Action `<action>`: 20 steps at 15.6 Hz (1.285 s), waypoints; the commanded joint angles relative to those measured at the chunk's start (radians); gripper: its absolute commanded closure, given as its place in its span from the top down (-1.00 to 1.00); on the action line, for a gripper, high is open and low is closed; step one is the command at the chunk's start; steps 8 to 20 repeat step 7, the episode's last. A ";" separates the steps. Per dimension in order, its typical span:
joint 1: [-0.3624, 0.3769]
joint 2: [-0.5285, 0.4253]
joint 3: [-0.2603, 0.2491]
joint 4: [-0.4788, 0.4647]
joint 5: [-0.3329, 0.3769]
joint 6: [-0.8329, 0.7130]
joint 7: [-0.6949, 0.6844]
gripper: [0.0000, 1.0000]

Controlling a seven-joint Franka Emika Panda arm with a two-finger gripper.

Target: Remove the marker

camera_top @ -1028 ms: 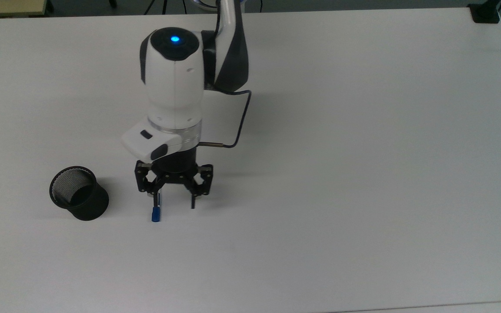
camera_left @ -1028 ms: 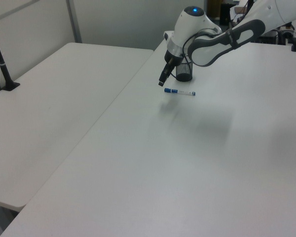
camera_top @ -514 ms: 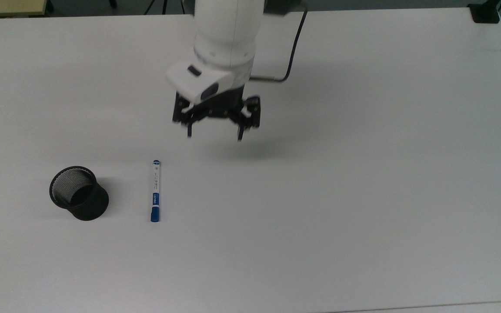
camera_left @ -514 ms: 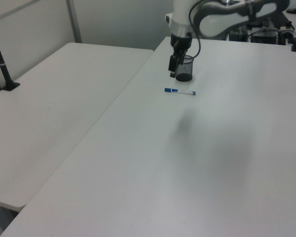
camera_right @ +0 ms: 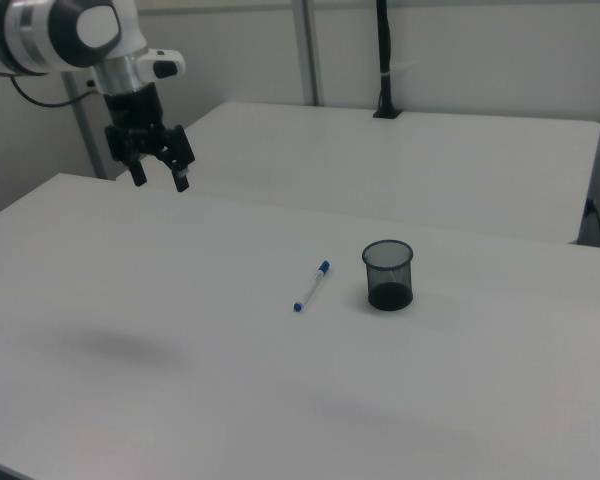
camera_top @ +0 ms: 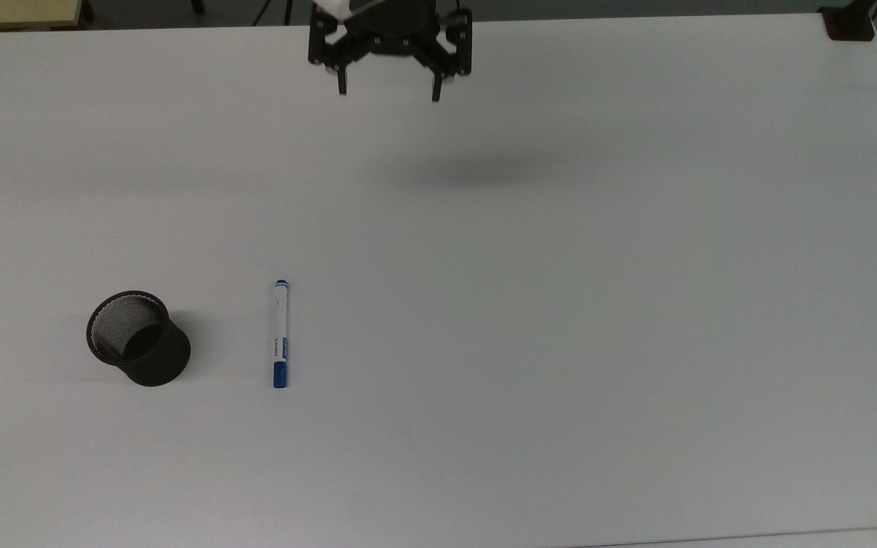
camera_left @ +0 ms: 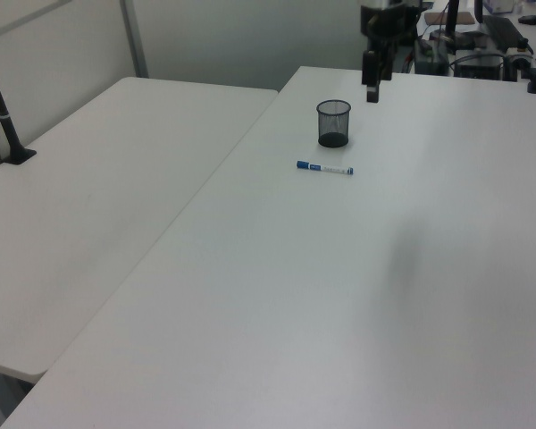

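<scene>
Marker [camera_top: 280, 334] lies flat on the white worktop [camera_top: 560, 304] in the lower left of the top view, one pen, its long axis running up and down the frame with the blue cap at the lower end. Just to its left, apart from it, I see one black mesh cup [camera_top: 138, 337] standing upright. The gripper [camera_top: 390, 85] sits at the top edge of the frame, well apart from both; its two fingers are spread wide with nothing between them, and the arm above it is cut off by the frame edge.

In the left view I count the same one marker [camera_left: 324, 167] in the upper middle, lying across the frame near the cup [camera_left: 333, 123], which stands just above it. The gripper [camera_left: 372, 88] hangs at the upper right beyond the cup; from this side I cannot make out the gap between its fingers.

In the right view the marker [camera_right: 311, 286] rests mid-frame, slanted, blue cap toward the upper right, just left of the cup [camera_right: 388, 275]. The gripper [camera_right: 158, 176] hangs at the upper left, fingers apart and empty, with one white arm [camera_right: 70, 35] cut off at the left edge.
</scene>
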 commanded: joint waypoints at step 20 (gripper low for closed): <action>-0.017 -0.122 -0.020 -0.113 0.028 -0.028 -0.003 1.00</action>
